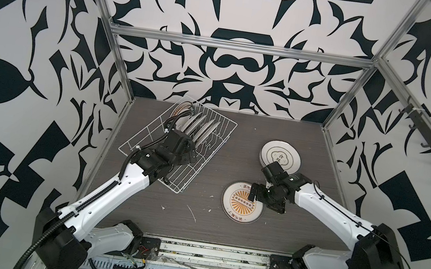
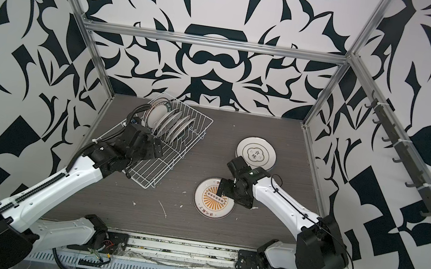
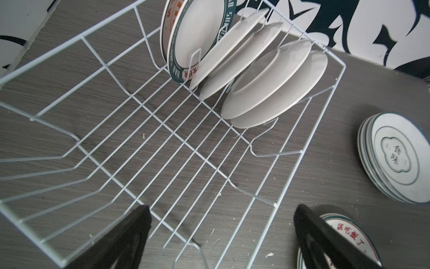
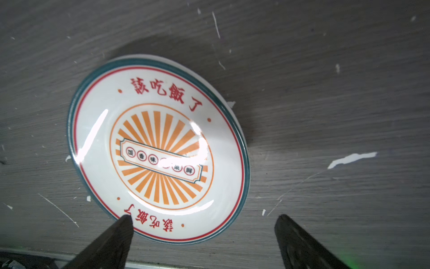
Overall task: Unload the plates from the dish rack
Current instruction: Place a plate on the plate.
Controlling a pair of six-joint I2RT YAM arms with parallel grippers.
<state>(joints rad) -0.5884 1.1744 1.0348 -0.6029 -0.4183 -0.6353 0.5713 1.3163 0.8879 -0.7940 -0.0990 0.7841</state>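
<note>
Right gripper (image 4: pixel 204 217) and left gripper (image 3: pixel 222 207) gape empty; six plates (image 3: pixel 267 83) in dish rack (image 3: pixel 82 37), one sunburst plate (image 4: pixel 158 149) flat.

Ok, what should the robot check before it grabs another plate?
1. The right gripper is open: ok.
2. The sunburst plate lies flat on the table: ok.
3. One of its fingertips is clear of that plate's rim: ok.
4. The left gripper is open over the dish rack: ok.
5. Rack emptied: not ok, several plates lean at its far end.
6. The cloud-emblem stack sits apart from the sunburst plate: ok.
</note>
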